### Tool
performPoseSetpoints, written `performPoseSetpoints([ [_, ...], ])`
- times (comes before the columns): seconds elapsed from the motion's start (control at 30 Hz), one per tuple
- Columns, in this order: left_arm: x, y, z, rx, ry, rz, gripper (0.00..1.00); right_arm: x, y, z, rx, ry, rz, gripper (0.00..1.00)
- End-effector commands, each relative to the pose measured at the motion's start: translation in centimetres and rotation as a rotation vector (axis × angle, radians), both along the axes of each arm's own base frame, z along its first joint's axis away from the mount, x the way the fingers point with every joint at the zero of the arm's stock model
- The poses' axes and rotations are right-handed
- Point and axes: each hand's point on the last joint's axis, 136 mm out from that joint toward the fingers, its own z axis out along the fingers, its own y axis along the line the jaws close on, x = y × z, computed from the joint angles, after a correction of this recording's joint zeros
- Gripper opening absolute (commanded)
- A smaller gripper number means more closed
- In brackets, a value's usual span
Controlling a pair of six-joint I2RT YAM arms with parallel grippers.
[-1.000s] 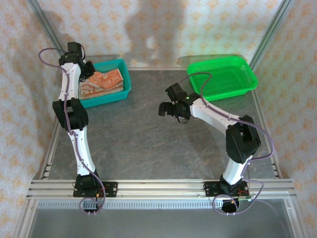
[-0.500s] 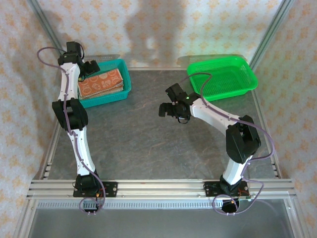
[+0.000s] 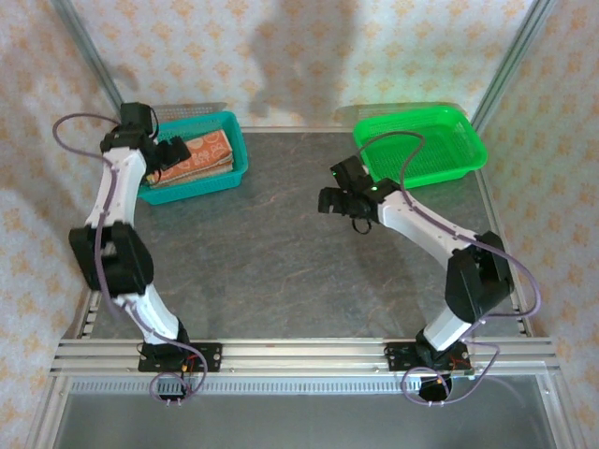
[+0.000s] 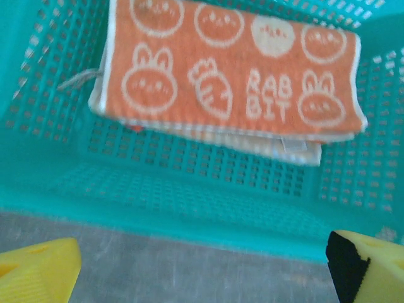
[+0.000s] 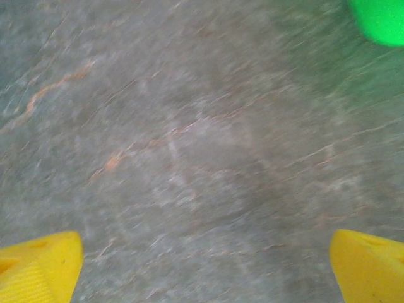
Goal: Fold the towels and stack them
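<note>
Aluminium rail (image 3: 299, 354) runs along the near edge where both arms are bolted, and beyond it lies the grey stone-patterned table (image 3: 262, 262). Over its middle, toward the right, the right gripper (image 3: 329, 199) hangs with its yellow fingers spread wide and nothing between them. Further back on the left, the left gripper (image 3: 171, 150) is likewise released and bare, poised just at the near wall of the teal basket (image 4: 189, 208). Inside that basket the towels sit folded in a small pile: the orange rabbit towel (image 4: 233, 69) on top, with a cream towel (image 4: 284, 146) peeping out under its near edge, so the layers are not quite square. At the far right stands the green basket (image 3: 440, 150), with the right arm's cable (image 3: 398, 140) looping over its near corner. To my eye the stacking looks about done, and the danger now is in leaving. A spread finger could clip the teal rim and drag or tip the basket. It could also catch the hang loop (image 4: 79, 79) poking from the pile's left side and pull the top towel askew. That cable might tug the green basket if the right arm swings.
</note>
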Motion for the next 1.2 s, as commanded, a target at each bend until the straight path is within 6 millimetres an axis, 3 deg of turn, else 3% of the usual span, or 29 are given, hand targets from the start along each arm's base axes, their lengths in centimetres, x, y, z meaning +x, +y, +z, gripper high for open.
performPoseSetpoints([
  [0.0, -2.8, -0.9, 1.1, 0.079, -0.066, 0.034, 1.00, 1.5, -4.2, 2.5, -0.057, -0.151, -0.094, 0.99],
  [0.13, -7.9, -2.1, -0.4, 0.147, -0.059, 0.056, 1.00, 1.6, -8.1, 3.9, -0.147, -0.321, -0.145, 0.99],
  [0.27, -12.3, -1.4, -2.1, 0.255, -0.085, 0.127, 1.00, 1.0, -11.5, 4.4, -0.276, -0.482, -0.185, 0.99],
  [0.4, -14.1, -0.4, -4.0, 0.339, -0.152, 0.170, 1.00, 0.1, -16.1, 3.1, -0.380, -0.495, -0.297, 0.99],
  [0.47, -14.0, -0.1, -5.8, 0.376, -0.188, 0.162, 1.00, -0.5, -18.6, 2.0, -0.428, -0.466, -0.371, 0.99],
  [0.6, -12.8, 0.5, -8.0, 0.434, -0.230, 0.154, 1.00, -1.0, -21.2, 0.0, -0.438, -0.484, -0.450, 0.99],
  [0.8, -9.2, 0.8, -8.9, 0.483, -0.338, 0.147, 1.00, 0.8, -21.5, -2.9, -0.436, -0.532, -0.454, 0.99],
  [0.9, -7.5, 0.4, -9.5, 0.504, -0.393, 0.104, 1.00, 1.4, -21.5, -2.9, -0.454, -0.531, -0.442, 1.00],
  [1.03, -4.9, -0.9, -9.7, 0.505, -0.438, 0.012, 1.00, 1.7, -22.0, -3.0, -0.404, -0.573, -0.409, 1.00],
  [1.17, -4.4, -3.4, -10.2, 0.469, -0.466, -0.137, 1.00, 2.4, -22.3, -4.1, -0.328, -0.592, -0.388, 1.00],
])
